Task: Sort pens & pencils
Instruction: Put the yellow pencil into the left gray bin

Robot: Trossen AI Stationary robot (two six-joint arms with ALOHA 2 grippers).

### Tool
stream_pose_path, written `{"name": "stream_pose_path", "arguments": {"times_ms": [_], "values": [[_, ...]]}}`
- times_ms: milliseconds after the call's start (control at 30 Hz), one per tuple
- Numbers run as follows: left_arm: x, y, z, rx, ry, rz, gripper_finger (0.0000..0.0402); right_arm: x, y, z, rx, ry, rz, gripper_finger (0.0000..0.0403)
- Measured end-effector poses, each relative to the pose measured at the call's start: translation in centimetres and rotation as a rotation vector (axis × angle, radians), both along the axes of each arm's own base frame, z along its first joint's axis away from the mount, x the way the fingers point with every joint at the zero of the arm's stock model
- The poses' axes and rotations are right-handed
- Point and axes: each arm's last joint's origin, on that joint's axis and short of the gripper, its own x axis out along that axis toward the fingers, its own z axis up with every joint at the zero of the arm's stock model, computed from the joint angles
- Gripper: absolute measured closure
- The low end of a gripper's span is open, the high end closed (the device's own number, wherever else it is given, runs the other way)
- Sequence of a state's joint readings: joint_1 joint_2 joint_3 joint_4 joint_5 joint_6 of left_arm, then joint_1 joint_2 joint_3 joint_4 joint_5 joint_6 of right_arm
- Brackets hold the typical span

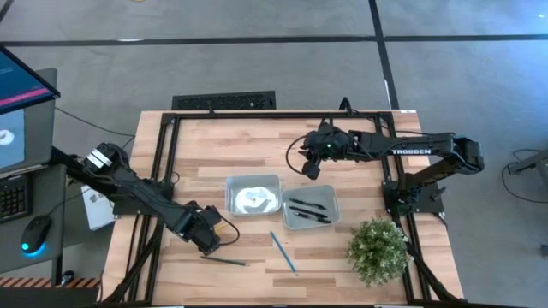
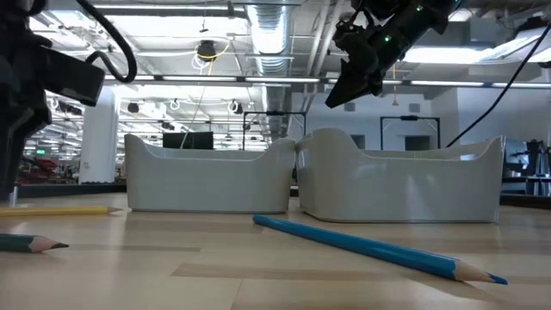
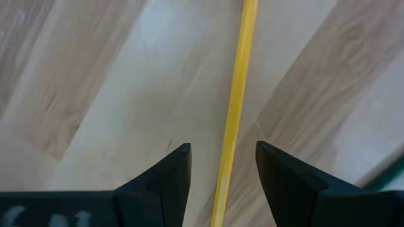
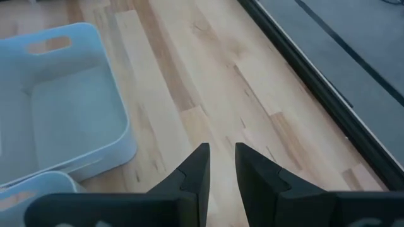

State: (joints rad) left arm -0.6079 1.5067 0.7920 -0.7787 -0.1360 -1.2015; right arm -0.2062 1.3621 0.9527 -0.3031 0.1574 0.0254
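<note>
My left gripper [image 3: 221,161] points straight down, open, over the near left of the table [image 1: 342,257]. Its fingers stand on either side of the yellow pencil [image 3: 237,107] without touching it. The pencil lies flat on the wood [image 2: 60,209]. A grey-green pencil [image 1: 227,261] and a blue pencil [image 1: 284,252] lie flat near the front edge. Black pens [image 1: 308,210] lie in the right-hand bin [image 1: 332,195]. My right gripper [image 4: 221,161] hangs high over the far middle of the table, slanting down, with a narrow gap between its fingers and nothing in it.
A white bin [image 1: 253,195] stands left of the bin with the pens, at mid-table. A potted plant [image 1: 377,250] sits at the near right corner. Black frame rails [image 1: 163,154] run along the table's sides.
</note>
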Motion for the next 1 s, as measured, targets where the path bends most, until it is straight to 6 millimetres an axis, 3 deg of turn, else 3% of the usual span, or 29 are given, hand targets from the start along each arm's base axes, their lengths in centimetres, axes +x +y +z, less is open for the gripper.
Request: {"name": "stream_pose_path", "arguments": {"times_ms": [467, 1000], "values": [[0.4, -0.4, -1.9, 0.013, 0.083, 0.007, 0.0232, 0.1, 0.4, 0.1, -0.007, -0.004, 0.021, 0.0308], [0.5, -0.4, -2.1, -0.006, 0.065, 0.149, 0.0232, 0.1, 0.4, 0.1, -0.006, -0.004, 0.021, 0.0308]]}}
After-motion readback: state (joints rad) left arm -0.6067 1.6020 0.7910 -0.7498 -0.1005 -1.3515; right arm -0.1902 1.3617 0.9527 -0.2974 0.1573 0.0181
